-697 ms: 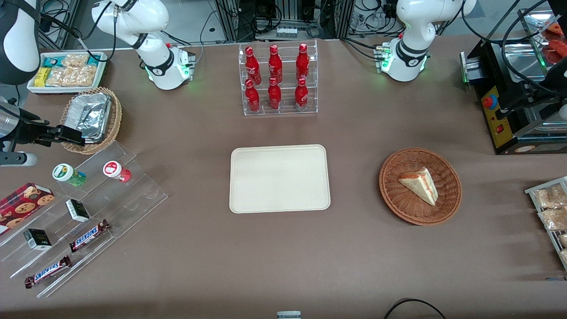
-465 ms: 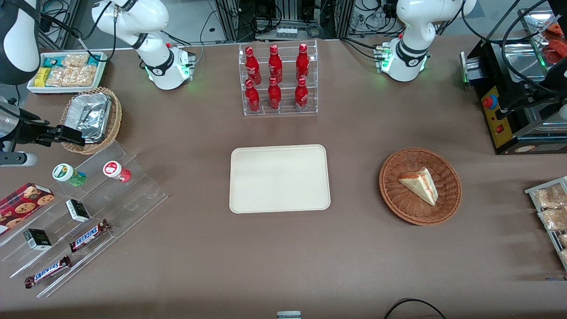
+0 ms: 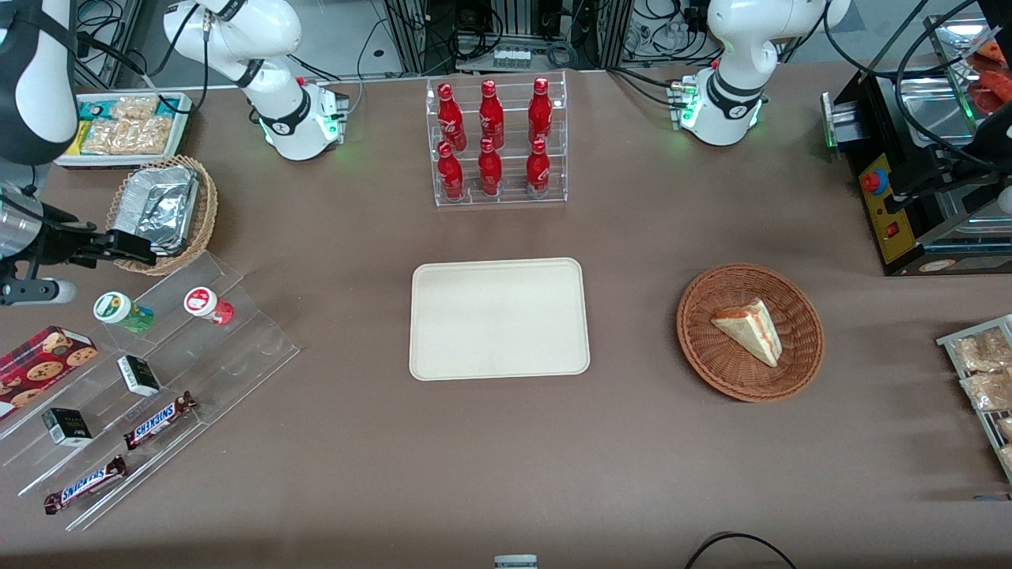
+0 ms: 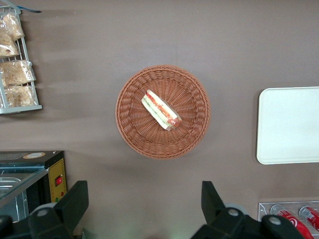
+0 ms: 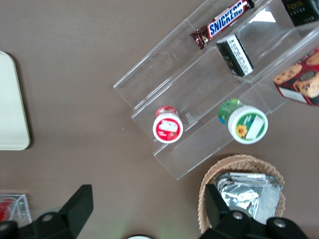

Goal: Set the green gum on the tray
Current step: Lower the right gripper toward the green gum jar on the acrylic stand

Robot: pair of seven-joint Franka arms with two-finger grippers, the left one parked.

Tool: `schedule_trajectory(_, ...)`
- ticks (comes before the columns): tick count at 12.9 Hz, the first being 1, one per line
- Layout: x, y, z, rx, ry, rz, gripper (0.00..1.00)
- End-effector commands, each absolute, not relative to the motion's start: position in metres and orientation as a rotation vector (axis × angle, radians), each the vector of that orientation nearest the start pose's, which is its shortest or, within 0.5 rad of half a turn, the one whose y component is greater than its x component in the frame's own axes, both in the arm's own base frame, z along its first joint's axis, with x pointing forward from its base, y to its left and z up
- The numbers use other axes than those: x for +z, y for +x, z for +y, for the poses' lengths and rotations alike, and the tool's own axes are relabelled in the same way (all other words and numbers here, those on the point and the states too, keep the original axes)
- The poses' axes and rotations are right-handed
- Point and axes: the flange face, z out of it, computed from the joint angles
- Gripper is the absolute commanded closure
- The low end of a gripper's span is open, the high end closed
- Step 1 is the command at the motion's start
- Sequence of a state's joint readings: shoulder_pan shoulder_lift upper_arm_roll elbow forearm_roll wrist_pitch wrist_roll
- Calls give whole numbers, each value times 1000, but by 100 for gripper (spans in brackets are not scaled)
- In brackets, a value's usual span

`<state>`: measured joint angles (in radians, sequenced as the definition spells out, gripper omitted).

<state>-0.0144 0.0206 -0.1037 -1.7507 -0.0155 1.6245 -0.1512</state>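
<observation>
Gripper (image 3: 130, 246) shifted slightly — above brown table (image 3: 632, 442), fingers spread.

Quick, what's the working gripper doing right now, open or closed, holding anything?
Gripper: open and empty, hovering above the clear stepped rack, not touching the green gum, which sits in the rack.

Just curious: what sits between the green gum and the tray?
In the front view, red gum, then bare table. The gripper hovers by the foil basket.
</observation>
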Motion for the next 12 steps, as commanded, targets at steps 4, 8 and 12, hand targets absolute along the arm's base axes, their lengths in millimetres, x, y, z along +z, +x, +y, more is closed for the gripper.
schedule_trajectory(4,487,548,-120,132,-3100,-399,0)
schedule_trajectory(8,455,554,-157,93,-2980,-951,0)
schedule_trajectory(12,434,556,-188,71,-2871,-1231,0)
